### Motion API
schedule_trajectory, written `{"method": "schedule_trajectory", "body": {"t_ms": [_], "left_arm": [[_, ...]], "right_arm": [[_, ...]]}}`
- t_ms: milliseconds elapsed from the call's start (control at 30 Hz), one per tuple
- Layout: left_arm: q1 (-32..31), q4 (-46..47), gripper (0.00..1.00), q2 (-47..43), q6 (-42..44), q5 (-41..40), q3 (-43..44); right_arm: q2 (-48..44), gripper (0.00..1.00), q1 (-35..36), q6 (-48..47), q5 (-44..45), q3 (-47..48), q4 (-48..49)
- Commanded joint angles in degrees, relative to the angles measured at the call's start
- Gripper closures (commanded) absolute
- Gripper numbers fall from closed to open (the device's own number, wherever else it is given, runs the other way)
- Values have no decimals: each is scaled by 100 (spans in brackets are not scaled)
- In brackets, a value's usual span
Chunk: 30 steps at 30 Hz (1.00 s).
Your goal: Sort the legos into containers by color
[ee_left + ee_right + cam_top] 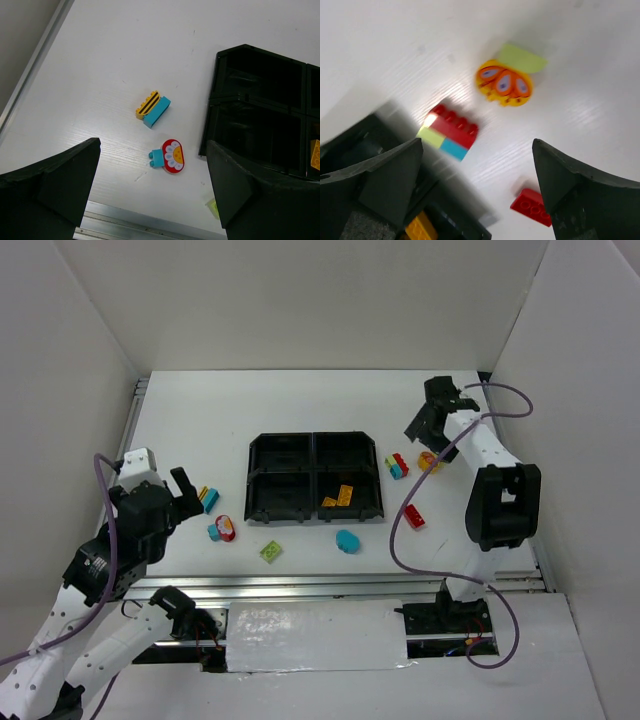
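White counter [300, 410], left claw [190, 496] spread and empty, blue-and-yellow bricks [153, 109] and a red flower piece [173, 156] just ahead, right claw [477, 147] spread too (nothing held), orange butterfly piece [504, 84] ahead, black tray [313, 472] between both claws.

We find the black tray [313, 452] obstructing mid-bench. A striped brick [148, 104] lies toward the left edge, a red brick [414, 518] toward the right. We pass freely along the far edge.
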Motion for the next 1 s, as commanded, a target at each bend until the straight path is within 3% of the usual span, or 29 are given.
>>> {"method": "schedule_trajectory", "body": {"t_ms": [0,300,700,833,933,967], "left_arm": [[31,281,0,-34,165,98,14],[40,308,1,-34,209,204,14],[31,317,1,-51,218,239,-3],[31,326,0,-43,218,230,-3],[23,308,1,-60,209,221,6],[31,308,1,-69,209,221,-3]], "right_arm": [[238,2,-272,924,633,120,-259],[932,3,-466,1638,863,409,-303],[1777,8,-871,1436,397,683,-75],[1768,24,-923,1339,142,577,66],[1724,47,-976,1287,45,481,189],[1724,50,-985,1278,-7,472,215]]}}
